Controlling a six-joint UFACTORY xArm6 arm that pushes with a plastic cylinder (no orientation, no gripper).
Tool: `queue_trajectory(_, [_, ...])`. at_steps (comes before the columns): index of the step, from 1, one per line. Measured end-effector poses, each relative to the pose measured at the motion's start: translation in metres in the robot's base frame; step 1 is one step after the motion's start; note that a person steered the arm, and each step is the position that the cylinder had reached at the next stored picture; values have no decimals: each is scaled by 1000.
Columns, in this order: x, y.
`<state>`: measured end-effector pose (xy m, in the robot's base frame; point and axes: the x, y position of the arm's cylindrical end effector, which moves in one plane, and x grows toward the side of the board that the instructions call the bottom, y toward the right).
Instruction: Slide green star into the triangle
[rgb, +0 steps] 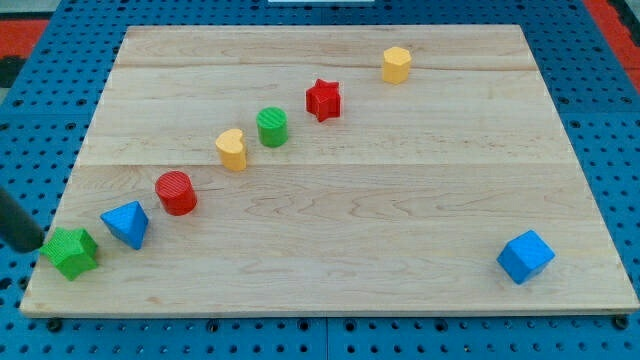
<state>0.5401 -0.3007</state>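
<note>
Green star sits at the view's bottom-left corner of the wooden tabletop, close to both the left and the bottom edge. It reads as a squat, chunky block with no clear long axis; its points are too blunt for me to say which way any one of them faces.

I have no jaws on this rig, only a dark rod that comes in from the view's left edge. My tip is just at the star's left side, touching it or very nearly so; I cannot tell which. The star lies directly to the view's right of the tip.

Just up and to the right of the star is the blue triangle, close beside it, with a narrow strip of wood showing between the two.

From there a diagonal line of blocks climbs toward the view's top right: a red cylinder, a yellow heart-like block, a green cylinder, a red star and a yellow hexagonal block. None of them touch each other.

A blue cube stands alone near the bottom-right corner, well apart from everything else.
</note>
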Motion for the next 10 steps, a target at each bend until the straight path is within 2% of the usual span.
queue_trajectory(1, [-13, 20])
queue_trajectory(3, [-11, -4])
queue_trajectory(5, [50, -3])
queue_trajectory(6, [43, 7])
queue_trajectory(7, [11, 17])
queue_trajectory(8, [5, 46])
queue_trajectory(9, [5, 48])
queue_trajectory(10, [18, 2])
